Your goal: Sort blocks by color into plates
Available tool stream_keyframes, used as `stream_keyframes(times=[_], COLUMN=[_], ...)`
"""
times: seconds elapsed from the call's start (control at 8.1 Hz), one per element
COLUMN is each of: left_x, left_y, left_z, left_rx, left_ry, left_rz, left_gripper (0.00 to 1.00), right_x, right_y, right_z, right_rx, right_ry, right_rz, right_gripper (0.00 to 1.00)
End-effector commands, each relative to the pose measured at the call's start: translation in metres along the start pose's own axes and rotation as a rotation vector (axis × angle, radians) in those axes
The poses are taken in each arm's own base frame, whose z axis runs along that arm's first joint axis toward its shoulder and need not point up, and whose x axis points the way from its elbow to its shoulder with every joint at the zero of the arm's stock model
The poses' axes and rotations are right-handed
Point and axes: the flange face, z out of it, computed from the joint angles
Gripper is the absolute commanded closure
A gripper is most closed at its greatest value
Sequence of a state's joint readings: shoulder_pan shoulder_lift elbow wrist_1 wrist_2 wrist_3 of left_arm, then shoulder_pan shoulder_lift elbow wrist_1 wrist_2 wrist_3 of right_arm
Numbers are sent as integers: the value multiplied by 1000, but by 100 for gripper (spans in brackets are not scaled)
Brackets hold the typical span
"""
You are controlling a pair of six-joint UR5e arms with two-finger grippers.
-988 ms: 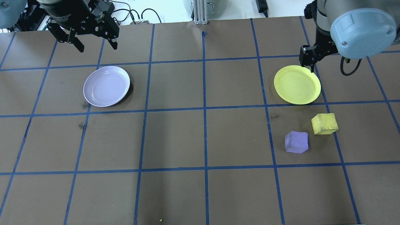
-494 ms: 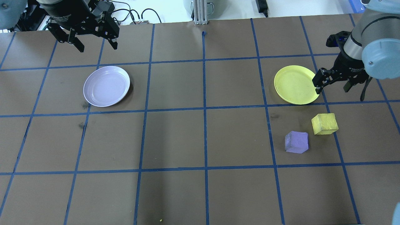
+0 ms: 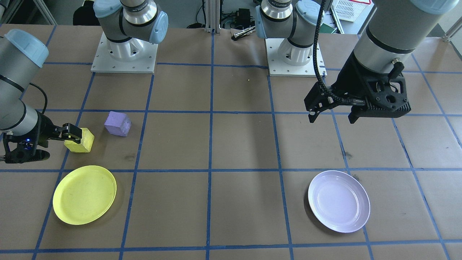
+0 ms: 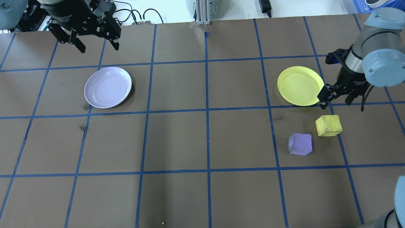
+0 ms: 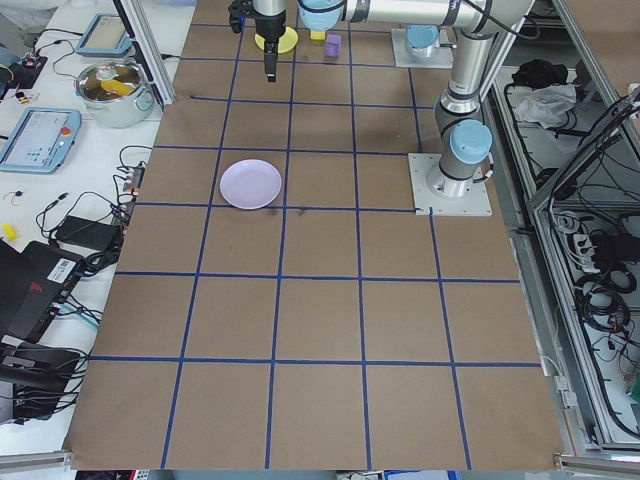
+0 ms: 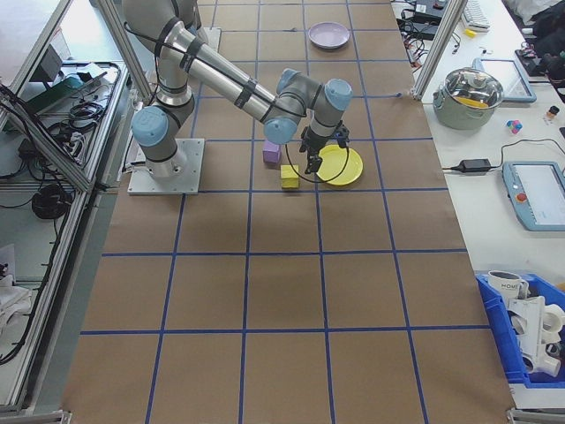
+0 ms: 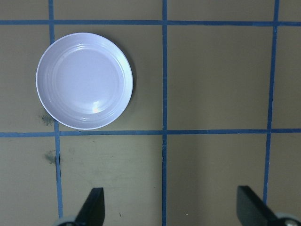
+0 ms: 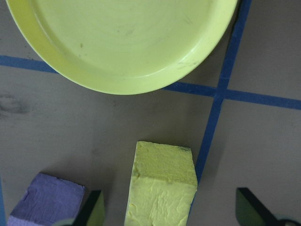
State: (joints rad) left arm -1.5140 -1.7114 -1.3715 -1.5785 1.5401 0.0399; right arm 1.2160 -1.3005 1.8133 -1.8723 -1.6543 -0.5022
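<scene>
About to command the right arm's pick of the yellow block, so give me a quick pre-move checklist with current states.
1. Right hand open: ok.
2. Yellow block lies between its fingers in the wrist view: ok.
3. Hand low enough to close: cannot tell.
4. Purple block apart from yellow block: ok.
5. Yellow plate empty: ok.
6. Left hand far off, open, near lavender plate: ok.

The brown bench [image 4: 177, 139] had blue tape lines [image 4: 207, 109]. A silver pot [image 6: 476, 94] and a tablet [image 6: 532, 194] sat at the right.
</scene>
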Motion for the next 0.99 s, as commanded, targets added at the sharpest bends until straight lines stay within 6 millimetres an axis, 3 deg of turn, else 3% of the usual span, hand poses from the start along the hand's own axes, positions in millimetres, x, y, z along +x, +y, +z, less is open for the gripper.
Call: stream_keyframes(times=[0.0, 0.37, 0.62, 0.74, 0.86], left_x=[0, 0, 0, 0, 0], left_y=[0, 0, 0, 0, 0], left_z=[-1, -1, 0, 0, 0], left_rx=[1, 1, 0, 0, 0], left_ry=[0, 0, 0, 0, 0], left_rz=[0, 0, 0, 1, 0], left_gripper=[0, 0, 0, 0, 0], right_x=[9, 11, 9, 9, 10], right_y=[-3, -13, -12, -13, -13], right_z=[28, 70, 80, 82, 83], right_rx=[-70, -153, -197, -200, -205], right_ry=[5, -32, -54, -55, -53], right_rz=[36, 90, 86, 84, 85], right_gripper=[0, 0, 0, 15, 76])
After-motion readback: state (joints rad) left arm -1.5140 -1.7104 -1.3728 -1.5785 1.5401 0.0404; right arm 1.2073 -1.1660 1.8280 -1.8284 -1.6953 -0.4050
